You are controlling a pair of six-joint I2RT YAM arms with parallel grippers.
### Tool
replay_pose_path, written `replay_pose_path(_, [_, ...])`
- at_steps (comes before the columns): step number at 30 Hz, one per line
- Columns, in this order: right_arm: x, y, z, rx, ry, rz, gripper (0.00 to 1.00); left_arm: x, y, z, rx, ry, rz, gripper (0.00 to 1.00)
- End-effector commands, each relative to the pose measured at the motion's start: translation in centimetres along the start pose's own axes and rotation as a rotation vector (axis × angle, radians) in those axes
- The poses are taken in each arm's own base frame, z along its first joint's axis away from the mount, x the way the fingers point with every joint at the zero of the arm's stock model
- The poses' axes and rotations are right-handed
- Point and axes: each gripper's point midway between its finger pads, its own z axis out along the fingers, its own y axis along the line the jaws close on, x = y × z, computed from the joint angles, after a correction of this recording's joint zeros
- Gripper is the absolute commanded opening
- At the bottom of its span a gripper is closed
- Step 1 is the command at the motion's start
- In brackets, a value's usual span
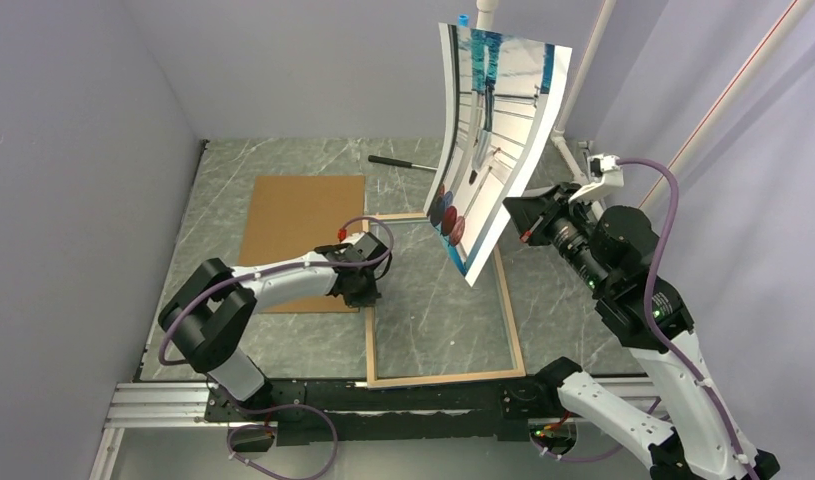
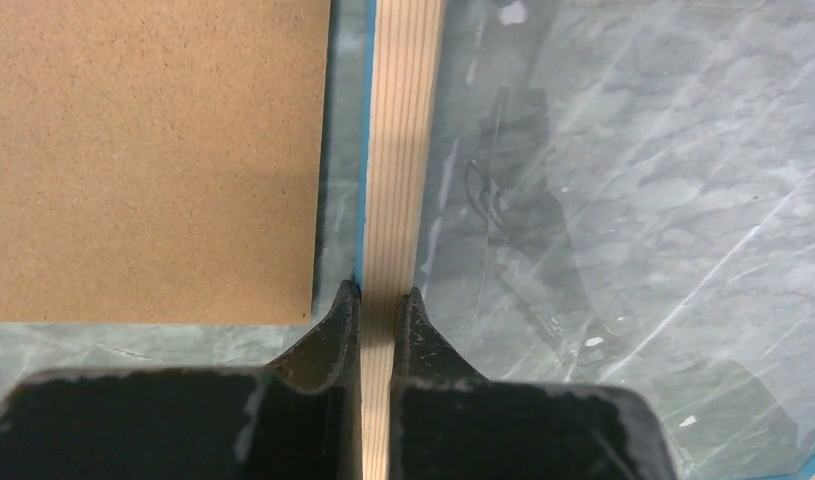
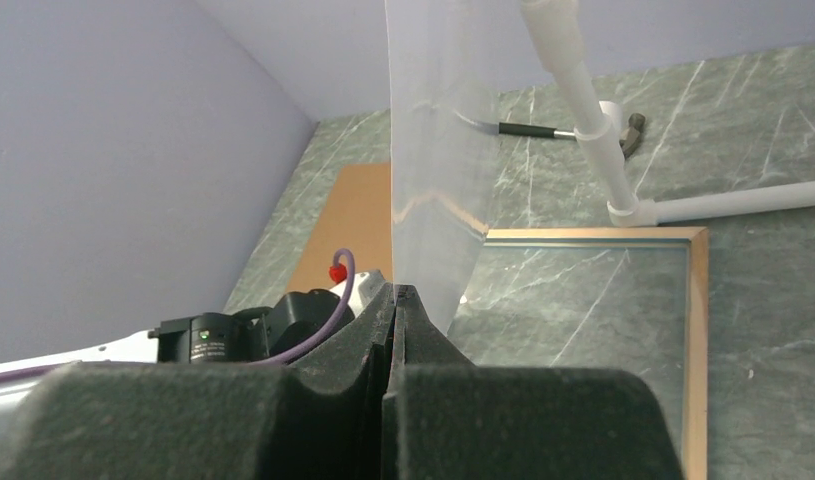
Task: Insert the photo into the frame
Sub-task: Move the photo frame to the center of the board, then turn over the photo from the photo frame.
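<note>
We see left arm stretched low, left gripper (image 2: 383, 300) pinched on left rail of frame (image 1: 443, 378). Frame flat on table (image 1: 283, 160), wood back up. Right arm raised, right gripper (image 3: 395, 297) clamped on right edge of photo (image 1: 493, 130). Photo upright, bowed, above frame. Only left wrist view shows us turquoise edge under rail.

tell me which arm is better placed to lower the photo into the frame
Right. The right end effector is shut on the photo, holding it upright over the frame; the left end effector is clamped on the frame's left rail.
</note>
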Motion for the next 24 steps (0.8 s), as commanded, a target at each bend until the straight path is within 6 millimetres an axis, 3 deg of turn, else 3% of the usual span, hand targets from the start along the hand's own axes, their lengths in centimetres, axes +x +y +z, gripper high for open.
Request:
replay_pose_path(1, [-0.6,0.9,-0.1,-0.036,0.005,-0.026,0.0,0.9,4.7,-0.2,-0.141,0.011,-0.019,0.0])
replay_pose_path(3, [-0.3,1.0,0.1,-0.038,0.028,-0.034,0.0,0.5,4.0,-0.7,-0.099,-0.005,0.003,0.08])
replay_pose_path(6, [0.1,1.3,0.3,-0.048,0.062,-0.046,0.0,-0.7,2.5,-2.1,-0.008,-0.047,0.038,0.34])
replay_pose_path(8, [0.2,1.4,0.3,-0.051,0.085,-0.058,0.0,-1.7,1.4,-3.7,0.06,-0.093,0.049,0.75])
replay_pose_path(10, [0.7,1.7,0.3,-0.062,0.122,-0.074,0.0,-2.6,0.7,-5.4,0.12,-0.142,0.043,0.98])
replay_pose_path(13, [1.2,1.6,0.2,-0.061,0.168,-0.096,0.0,-3.6,0.1,-7.9,0.197,-0.208,0.042,0.99])
replay_pose_path(18, [2.2,1.9,-0.4,-0.063,0.27,-0.111,0.0,-4.7,0.8,-10.9,0.239,-0.293,0.01,0.99])
replay_pose_path(24, [3.6,0.9,-0.9,0.017,0.427,-0.127,0.0,-4.9,2.1,-11.3,0.208,-0.309,-0.012,0.99])
